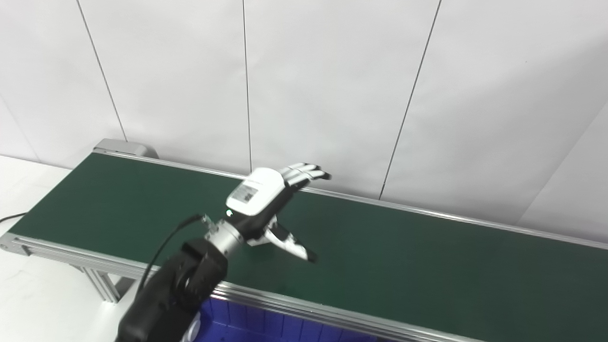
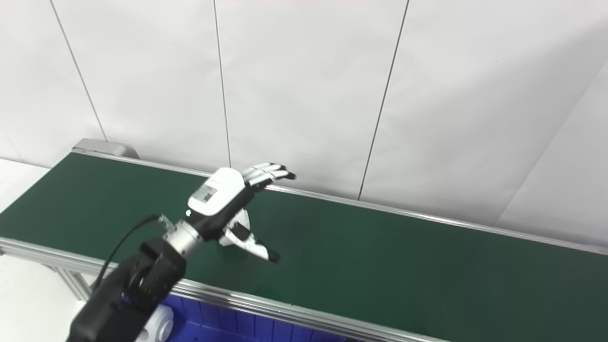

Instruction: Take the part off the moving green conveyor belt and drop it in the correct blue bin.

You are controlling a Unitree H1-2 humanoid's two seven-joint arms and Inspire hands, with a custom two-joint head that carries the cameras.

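1. Hovering over the green conveyor belt (image 1: pixel 389 247), the left hand (image 1: pixel 266 199) holds nothing: fingers (image 1: pixel 304 172) extended, thumb spread apart below.
2. A white part shows on the belt, partly hidden under the palm, behind the thumb.
3. One hand, one belt and one blue bin (image 1: pixel 247 325), at the belt's near edge, are visible.
4. The hand's back carries a label, too small to read.
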